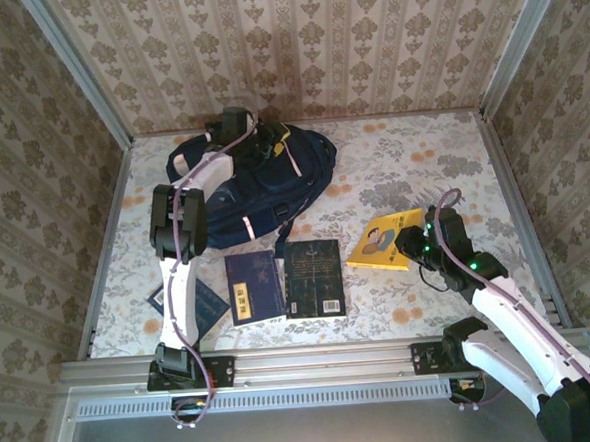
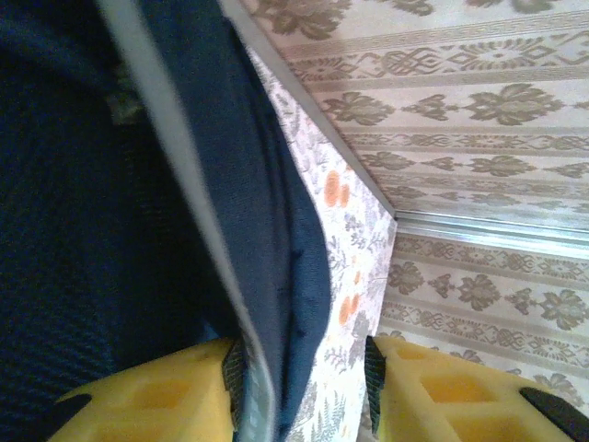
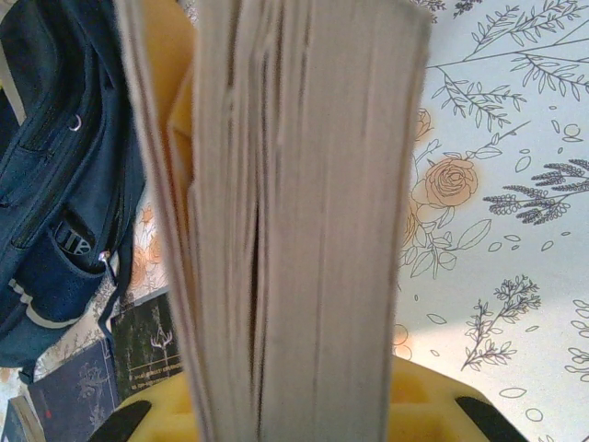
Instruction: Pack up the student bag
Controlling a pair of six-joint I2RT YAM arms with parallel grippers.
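Observation:
The student bag [image 1: 263, 183], navy with pale pink stripes, lies at the back of the table left of centre. My left gripper [image 1: 257, 133] is at its far top end. In the left wrist view the left gripper [image 2: 304, 373] stands open around the bag's navy edge with its pale trim [image 2: 267, 239]; the fabric lies against the left pad, and the right pad is apart from it. My right gripper [image 1: 417, 242] is shut on a yellow book [image 1: 381, 241] right of the bag. In the right wrist view the book's page edge [image 3: 313, 184] runs between the yellow fingers [image 3: 433, 405], with the bag [image 3: 55, 184] to the left.
Three books lie flat near the front edge: a dark one [image 1: 313, 277], a blue one [image 1: 254, 287] beside it, and another blue one [image 1: 195, 305] partly under the left arm. Patterned walls enclose the floral tablecloth [image 1: 442, 162]. The dark book [image 3: 147, 341] also lies below the bag.

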